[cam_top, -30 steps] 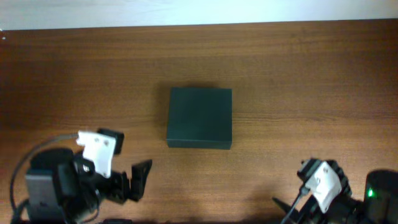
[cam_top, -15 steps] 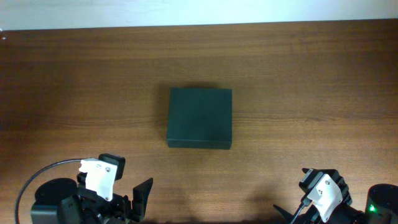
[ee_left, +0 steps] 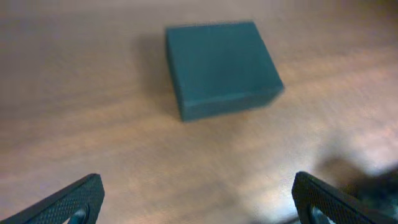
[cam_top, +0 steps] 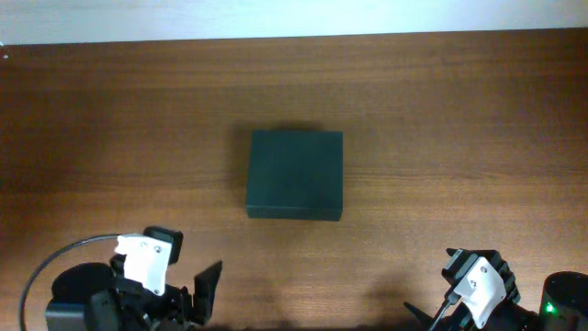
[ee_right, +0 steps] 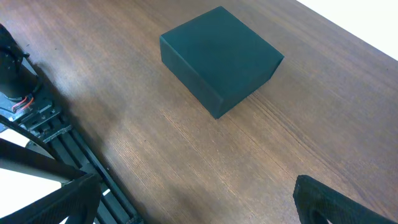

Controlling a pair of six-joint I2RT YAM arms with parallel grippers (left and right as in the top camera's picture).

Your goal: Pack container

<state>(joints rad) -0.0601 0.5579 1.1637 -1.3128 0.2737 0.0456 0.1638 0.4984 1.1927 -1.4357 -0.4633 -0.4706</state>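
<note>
the container [cam_top: 295, 174] lies flat near the middle of the wooden worktop [cam_top: 459, 101]. it is closed, so nothing of its inside shows. it is dark green, matte and rectangular, low and wide, with clean straight edges. no loose item to pack is visible around it. i judge that the packing is either already done or not yet begun; the pictures do not decide this. the left hand [ee_left: 196, 205] and the right hand [ee_right: 193, 202] both stand wide open and empty, well apart from the container, at the near edge.

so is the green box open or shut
Shut. The container lies flat, no flap raised in any view, nothing of its inside showing.
</note>
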